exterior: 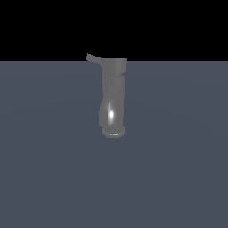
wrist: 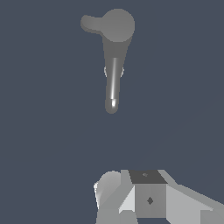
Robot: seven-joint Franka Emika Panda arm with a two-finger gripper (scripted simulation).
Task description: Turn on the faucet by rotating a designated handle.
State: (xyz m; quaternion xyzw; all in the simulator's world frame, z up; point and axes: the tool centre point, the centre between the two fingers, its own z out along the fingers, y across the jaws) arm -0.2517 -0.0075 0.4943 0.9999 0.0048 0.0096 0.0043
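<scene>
The faucet (exterior: 113, 95) is a glossy grey column standing on the blue-grey floor, with a wider cap on top and a ring end low down, just below a bright highlight. The handle (exterior: 92, 58), a thin curved grey lever, sticks out of the cap toward the exterior view's left. In the wrist view the faucet (wrist: 113, 74) is seen from above with the handle (wrist: 89, 22) jutting from its round cap. My gripper (wrist: 131, 199) shows only as white and grey parts at the picture's edge, well apart from the faucet. It does not appear in the exterior view.
A flat blue-grey floor (exterior: 178, 156) spreads around the faucet on all sides. Behind it the background is plain black. No other objects appear in either view.
</scene>
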